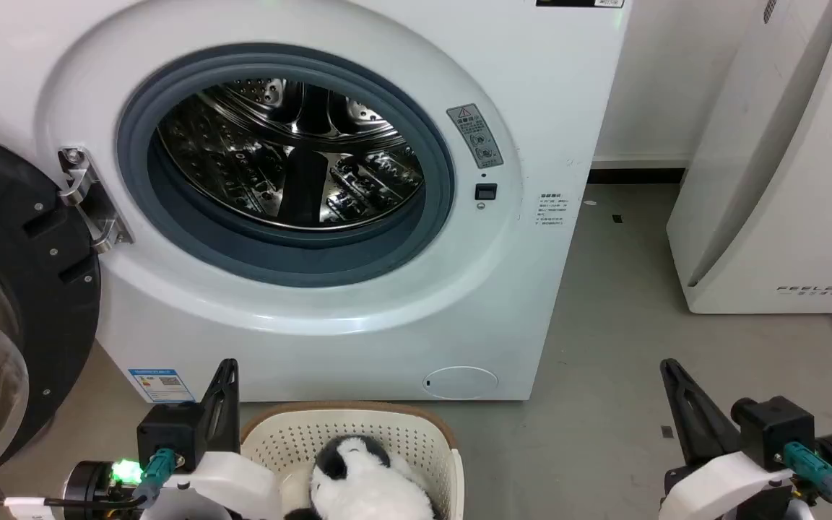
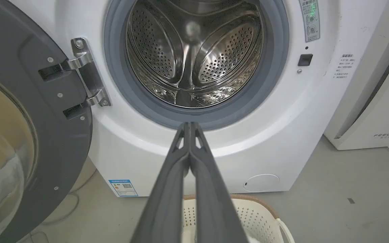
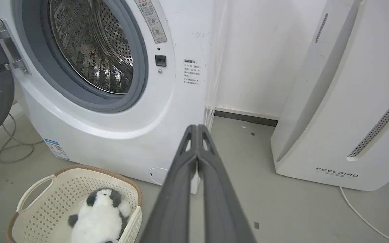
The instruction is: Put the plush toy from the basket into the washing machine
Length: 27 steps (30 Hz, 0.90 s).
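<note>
The left gripper and the right gripper are each seen with long dark fingers pressed together, nothing held. The fluffy black-and-white plush toy is laid inside the cream-white perforated plastic basket, set on the grey floor just before the large white front-loading washing machine. Its black-framed glass door is swung open, and the shiny steel drum is exposed.

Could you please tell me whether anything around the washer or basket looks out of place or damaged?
Nothing stands out. The washing machine has its door open, the basket sits upright before it with the plush toy inside, and the left gripper and right gripper are shut, touching nothing. Some cables lie loose on the floor.
</note>
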{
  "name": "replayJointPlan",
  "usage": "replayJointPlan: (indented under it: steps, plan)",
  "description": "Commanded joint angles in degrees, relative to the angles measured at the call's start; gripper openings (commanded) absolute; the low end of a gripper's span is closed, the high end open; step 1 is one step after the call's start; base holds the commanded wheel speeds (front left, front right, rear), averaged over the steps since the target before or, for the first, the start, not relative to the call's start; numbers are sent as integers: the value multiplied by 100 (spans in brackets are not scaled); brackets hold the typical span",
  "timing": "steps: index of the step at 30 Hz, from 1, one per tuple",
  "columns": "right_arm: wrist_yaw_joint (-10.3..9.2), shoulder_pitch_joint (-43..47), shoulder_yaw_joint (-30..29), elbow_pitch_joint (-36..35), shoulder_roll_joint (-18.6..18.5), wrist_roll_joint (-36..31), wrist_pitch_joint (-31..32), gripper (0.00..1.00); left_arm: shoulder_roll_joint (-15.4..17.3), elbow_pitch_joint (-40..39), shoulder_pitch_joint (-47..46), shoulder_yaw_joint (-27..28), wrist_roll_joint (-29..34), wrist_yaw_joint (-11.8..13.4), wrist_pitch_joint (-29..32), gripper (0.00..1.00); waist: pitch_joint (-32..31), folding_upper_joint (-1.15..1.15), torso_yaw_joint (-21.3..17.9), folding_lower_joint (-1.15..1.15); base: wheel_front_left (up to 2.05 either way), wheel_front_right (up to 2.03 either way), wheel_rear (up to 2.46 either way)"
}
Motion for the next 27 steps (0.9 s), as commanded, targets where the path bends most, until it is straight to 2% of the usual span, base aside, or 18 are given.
replayJointPlan:
  steps: [1, 22, 23, 27]
  plan:
    - [-4, -80, 3, -23, -5, -44, 4, 0, 0, -27, -55, -5, 16, -32, 2, 0, 0, 0, 0, 0, 0, 0, 0]
    - [-4, -80, 3, -23, -5, -44, 4, 0, 0, -27, -55, -5, 16, -32, 2, 0, 0, 0, 0, 0, 0, 0, 0]
    - [0, 2, 1, 0, 0, 2, -1, 100, 0, 1, 1, -1, -1, 2, 0, 100, 0, 0, 0, 0, 0, 0, 0]
    - [0, 4, -15, 1, 0, 19, -17, 100, 0, 15, -3, -5, -9, 13, -17, 100, 2, 0, 0, 0, 0, 0, 0]
